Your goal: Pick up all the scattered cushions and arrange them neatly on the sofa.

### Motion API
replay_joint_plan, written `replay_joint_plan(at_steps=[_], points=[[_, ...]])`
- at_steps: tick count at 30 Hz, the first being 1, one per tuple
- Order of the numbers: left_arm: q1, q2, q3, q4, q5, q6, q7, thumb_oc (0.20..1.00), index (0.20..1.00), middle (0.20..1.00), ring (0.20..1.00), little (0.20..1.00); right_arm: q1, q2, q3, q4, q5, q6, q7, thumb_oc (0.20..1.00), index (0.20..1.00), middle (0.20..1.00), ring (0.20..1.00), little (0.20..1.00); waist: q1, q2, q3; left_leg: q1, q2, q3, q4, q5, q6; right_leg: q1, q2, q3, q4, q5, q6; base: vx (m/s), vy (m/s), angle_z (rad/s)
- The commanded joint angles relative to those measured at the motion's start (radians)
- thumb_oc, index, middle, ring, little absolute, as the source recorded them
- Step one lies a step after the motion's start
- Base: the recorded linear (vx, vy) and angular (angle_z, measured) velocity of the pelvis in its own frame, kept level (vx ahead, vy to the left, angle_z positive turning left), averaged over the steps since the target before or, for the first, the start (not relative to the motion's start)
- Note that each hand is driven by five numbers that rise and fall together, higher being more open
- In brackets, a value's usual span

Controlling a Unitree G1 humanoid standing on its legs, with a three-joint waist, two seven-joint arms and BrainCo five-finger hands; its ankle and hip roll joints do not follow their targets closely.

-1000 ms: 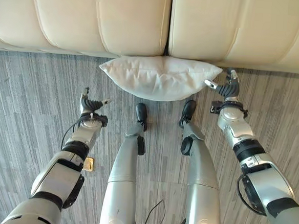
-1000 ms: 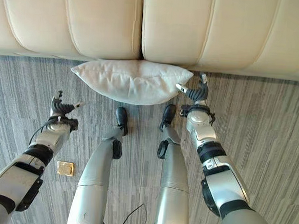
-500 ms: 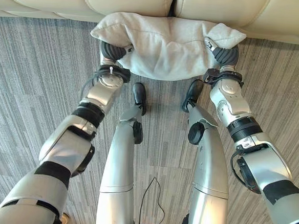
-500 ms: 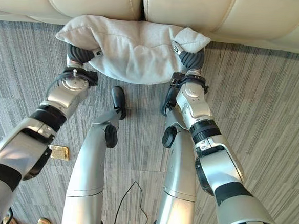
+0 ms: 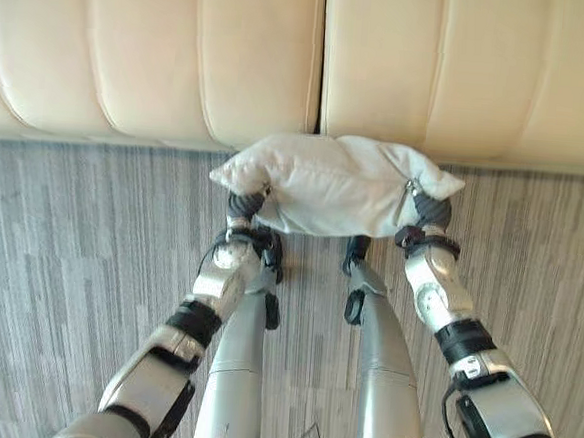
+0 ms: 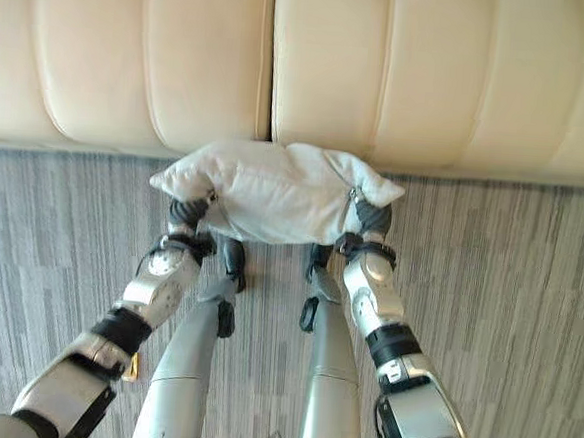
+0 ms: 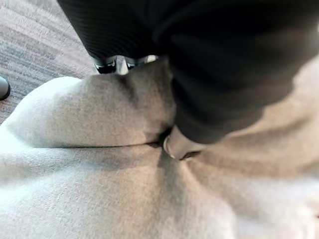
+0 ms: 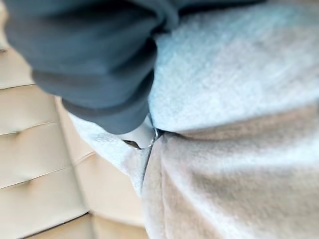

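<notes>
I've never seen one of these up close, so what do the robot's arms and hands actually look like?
Both arms are smooth silver-grey shells broken by black bands at the joints. The left hand and right hand sit under dark ribbed covers at wrist and back, with a bit of silver finger showing past the cover in each wrist view.

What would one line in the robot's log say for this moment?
holding: cushion | left hand: gripping its left end | right hand: gripping its right end | position: in front of sofa, above floor
</notes>
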Motion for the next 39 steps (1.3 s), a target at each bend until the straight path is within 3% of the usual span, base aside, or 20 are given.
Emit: replay_joint_plan(at_steps=[1,8,16,20,24,26,27,28,29,31,33,34,35,38,39], points=[[0.072,-0.06,-0.031,-0.169,0.082,-0.028,-0.128,0.2,0.2,0.2,0.2,0.2,0.105,0.051,0.082,-0.148,-0.096,0.027,0.121,0.2,0.2,0.2,0.2,0.2,0.028,0.041,-0.047,0.23,-0.004,-0.044,-0.223,0.034,-0.071,0.255,0.029,-0.018,-0.104,-0.139,0.086,0.09,-0.026,0.0],[0.291,0.002,-0.009,-0.285,0.169,0.007,-0.162,0.2,0.2,0.2,0.2,0.2,0.326,0.005,0.056,-0.265,-0.173,0.062,0.173,0.2,0.2,0.2,0.2,0.2,0.037,0.048,-0.113,0.507,0.003,-0.033,-0.401,0.06,-0.071,0.535,0.037,-0.055,-0.26,-0.11,0.109,0.12,0.025,0.06],[0.454,0.065,0.066,-0.46,0.279,0.018,-0.149,0.2,0.2,0.2,0.2,0.2,0.455,-0.044,-0.001,-0.442,-0.325,0.064,0.154,0.2,0.2,0.2,0.2,0.2,0.049,0.038,-0.185,0.631,0.001,-0.023,-0.401,0.023,-0.065,0.693,0.047,-0.068,-0.341,-0.103,0.121,0.05,0.042,0.03],[0.512,0.07,0.095,-0.502,0.271,0.026,-0.161,0.2,0.2,0.2,0.2,0.2,0.495,-0.06,-0.01,-0.475,-0.362,0.086,0.167,0.2,0.2,0.2,0.2,0.2,0.049,0.024,-0.225,0.676,-0.003,-0.02,-0.401,0.001,-0.053,0.743,0.047,-0.063,-0.345,-0.114,0.125,0.08,0.074,0.0],[0.529,0.074,0.109,-0.528,0.258,0.039,-0.159,0.2,0.2,0.2,0.2,0.2,0.511,-0.07,-0.021,-0.512,-0.4,0.116,0.161,0.2,0.2,0.2,0.2,0.2,0.046,0.021,-0.246,0.712,-0.015,-0.027,-0.401,-0.019,-0.028,0.752,0.035,-0.054,-0.284,-0.142,0.133,0.04,0.139,-0.03],[0.532,0.068,0.11,-0.529,0.261,0.057,-0.147,0.2,0.2,0.2,0.2,0.2,0.526,-0.063,-0.032,-0.552,-0.405,0.129,0.157,0.2,0.2,0.2,0.2,0.2,0.035,0.028,-0.239,0.754,-0.035,-0.042,-0.401,-0.038,0.005,0.721,0.012,-0.03,-0.092,-0.14,0.148,0.02,0.23,-0.01],[0.532,0.068,0.11,-0.529,0.261,0.057,-0.147,0.2,0.2,0.2,0.2,0.2,0.526,-0.063,-0.032,-0.553,-0.405,0.129,0.157,0.2,0.2,0.2,0.2,0.2,0.035,0.026,-0.238,0.754,-0.037,-0.042,-0.401,-0.038,0.006,0.717,0.008,-0.028,-0.082,-0.145,0.149,-0.02,0.156,0.02],[0.53,0.069,0.112,-0.526,0.257,0.059,-0.142,0.2,0.2,0.2,0.2,0.2,0.521,-0.057,-0.03,-0.555,-0.4,0.13,0.154,0.2,0.2,0.2,0.2,0.2,0.032,0.025,-0.231,0.766,-0.045,-0.042,-0.4,-0.044,0.018,0.687,-0.004,-0.017,-0.004,-0.111,0.151,-0.06,0.193,0.1],[0.528,0.068,0.11,-0.518,0.259,0.066,-0.13,0.2,0.2,0.2,0.2,0.2,0.517,-0.044,-0.025,-0.566,-0.413,0.133,0.143,0.2,0.2,0.2,0.2,0.2,0.027,0.027,-0.208,0.793,-0.061,-0.041,-0.401,-0.052,0.046,0.611,-0.024,0.016,0.156,-0.031,0.151,-0.06,0.241,0.11],[0.526,0.061,0.103,-0.517,0.27,0.072,-0.123,0.2,0.2,0.2,0.2,0.2,0.512,-0.038,-0.02,-0.564,-0.422,0.131,0.132,0.2,0.2,0.2,0.2,0.2,0.021,0.031,-0.195,0.806,-0.06,-0.038,-0.401,-0.06,0.049,0.551,0.018,0.06,0.224,-0.064,0.135,-0.03,0.126,-0.01],[0.511,0.054,0.099,-0.509,0.276,0.069,-0.118,0.2,0.2,0.2,0.2,0.2,0.494,-0.036,-0.012,-0.551,-0.415,0.128,0.121,0.2,0.2,0.2,0.2,0.2,0.022,0.024,-0.184,0.809,-0.056,-0.022,-0.401,-0.067,0.041,0.489,0.089,0.056,0.143,-0.145,0.119,0.01,-0.013,-0.06],[0.5,0.052,0.106,-0.508,0.282,0.078,-0.12,0.2,0.2,0.2,0.2,0.2,0.48,-0.04,-0.005,-0.544,-0.402,0.129,0.117,0.2,0.2,0.2,0.2,0.2,0.035,0.015,-0.174,0.805,-0.061,-0.007,-0.401,-0.074,0.037,0.486,0.097,0.011,0.005,-0.122,0.124,0.02,-0.026,-0.33],[0.5,0.052,0.106,-0.508,0.282,0.078,-0.12,0.2,0.2,0.2,0.2,0.2,0.48,-0.04,-0.005,-0.544,-0.402,0.129,0.117,0.2,0.2,0.2,0.2,0.2,0.034,0.018,-0.173,0.806,-0.058,-0.008,-0.401,-0.074,0.036,0.491,0.099,0.008,-0.004,-0.118,0.124,0.09,-0.054,-0.4],[0.496,0.039,0.118,-0.494,0.303,0.085,-0.126,0.2,0.2,0.2,0.2,0.2,0.471,-0.055,0.002,-0.524,-0.416,0.137,0.117,0.2,0.2,0.2,0.2,0.2,0.043,-0.006,-0.171,0.82,-0.066,0.001,-0.401,-0.094,0.021,0.5,0.131,-0.033,-0.28,-0.04,0.153,0.21,-0.101,-0.12],[0.497,0.04,0.123,-0.495,0.31,0.085,-0.127,0.2,0.2,0.2,0.2,0.2,0.473,-0.06,-0.001,-0.522,-0.42,0.143,0.117,0.2,0.2,0.2,0.2,0.2,0.044,-0.01,-0.17,0.824,-0.066,-0.001,-0.401,-0.097,0.016,0.502,0.13,-0.04,-0.298,-0.034,0.159,0.3,-0.126,0.01]])
